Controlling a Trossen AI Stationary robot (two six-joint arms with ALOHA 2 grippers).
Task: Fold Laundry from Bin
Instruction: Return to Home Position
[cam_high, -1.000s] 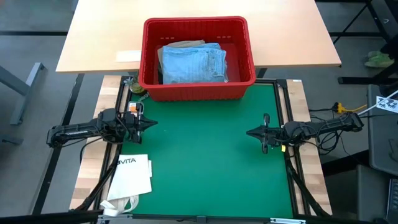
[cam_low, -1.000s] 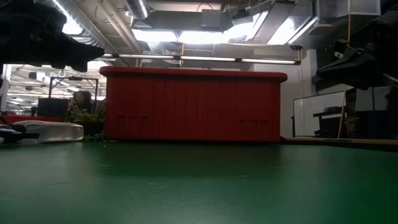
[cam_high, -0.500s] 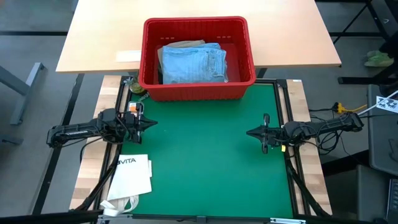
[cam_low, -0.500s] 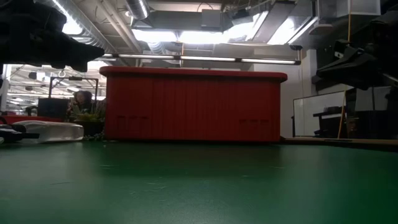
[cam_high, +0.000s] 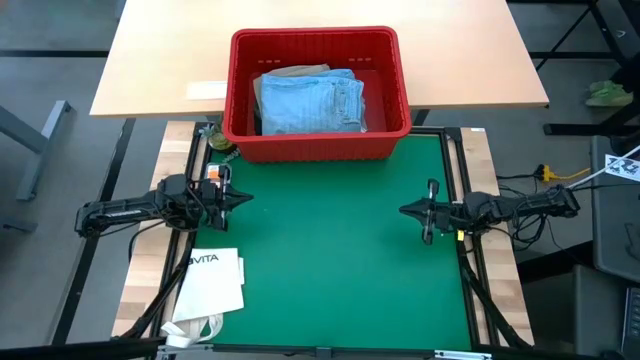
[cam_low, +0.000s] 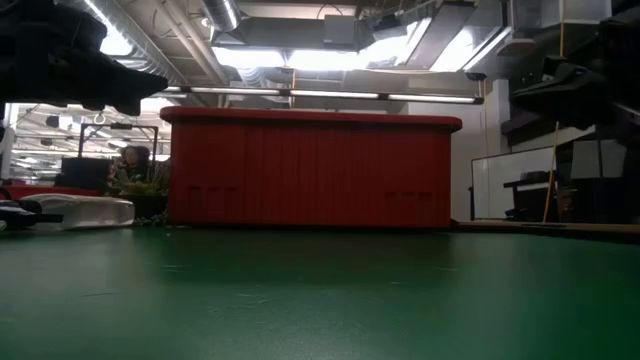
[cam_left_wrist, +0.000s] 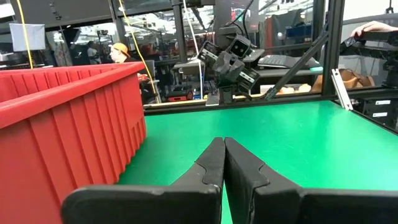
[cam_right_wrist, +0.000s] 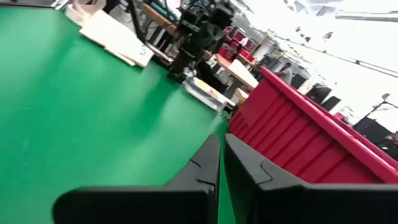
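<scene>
At 9 o'clock on the green mat, the left pincer sits unmoved, fingers pressed together. At 12 o'clock the red ribbed plastic crate holds folded light blue denim jeans over a tan garment. At 3 o'clock the right pincer, likewise closed, has drawn slightly outward. Only the high view shows the crate's contents; the low view meets its outer wall.

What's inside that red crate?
Folded light blue jeans lie on top in the red crate, a tan garment peeking out behind. Anything beneath is covered.
</scene>
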